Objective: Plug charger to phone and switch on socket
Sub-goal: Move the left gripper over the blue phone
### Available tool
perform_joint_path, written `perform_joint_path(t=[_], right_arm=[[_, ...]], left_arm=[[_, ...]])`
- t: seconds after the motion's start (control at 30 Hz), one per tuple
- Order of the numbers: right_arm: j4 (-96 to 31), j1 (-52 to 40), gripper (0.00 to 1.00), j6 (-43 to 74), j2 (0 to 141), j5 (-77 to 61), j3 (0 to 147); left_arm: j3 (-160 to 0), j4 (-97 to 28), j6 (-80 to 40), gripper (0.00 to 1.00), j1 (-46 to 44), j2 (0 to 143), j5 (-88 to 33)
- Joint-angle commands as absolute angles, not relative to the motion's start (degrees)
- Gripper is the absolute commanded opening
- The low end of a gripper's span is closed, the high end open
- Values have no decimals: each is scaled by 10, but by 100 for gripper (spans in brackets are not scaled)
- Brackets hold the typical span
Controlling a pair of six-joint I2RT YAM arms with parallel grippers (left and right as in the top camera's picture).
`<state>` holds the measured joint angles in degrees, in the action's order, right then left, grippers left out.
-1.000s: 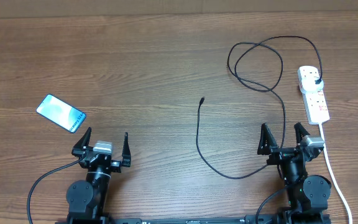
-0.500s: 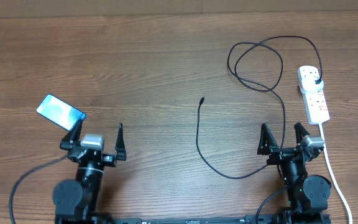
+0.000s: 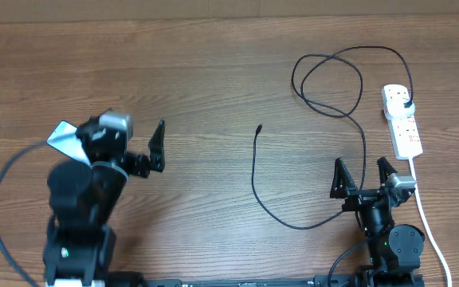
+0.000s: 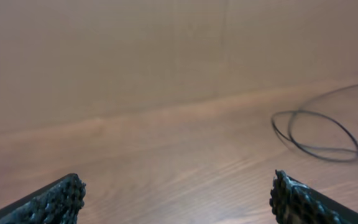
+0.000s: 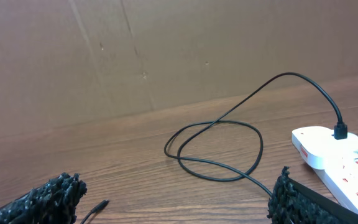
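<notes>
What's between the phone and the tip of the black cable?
In the overhead view, the left tool, partly covering the phone; then bare wood up to the charger tip.

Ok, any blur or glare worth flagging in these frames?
Left wrist: soft throughout, the charger loop smeared. Right wrist: sharp, the socket crisp. Overhead: evenly lit, no glare, though the left arm covers part of the phone.

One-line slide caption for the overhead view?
Left pincer open beside the phone; charger lies loose mid-table, plugged into the socket.
</notes>
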<state>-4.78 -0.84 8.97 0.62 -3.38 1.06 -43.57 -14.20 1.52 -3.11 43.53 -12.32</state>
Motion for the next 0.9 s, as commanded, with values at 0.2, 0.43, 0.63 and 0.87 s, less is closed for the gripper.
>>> perform_joint_path(t=[0.2,0.43,0.63,0.87], right_arm=[[-46,-12,100,91,2,-26,4],[-46,-12,100,91,2,-26,4],[-46,-12,100,91,2,-26,4],[-46,-12,100,91,2,-26,4]], left_arm=[[-641,-321,13,100,-29,627,-181],[-658,-394,26,100,-30,721,-239],[-658,-441,25,99,-30,786,-257],[-657,-460,20,100,-30,842,-274]])
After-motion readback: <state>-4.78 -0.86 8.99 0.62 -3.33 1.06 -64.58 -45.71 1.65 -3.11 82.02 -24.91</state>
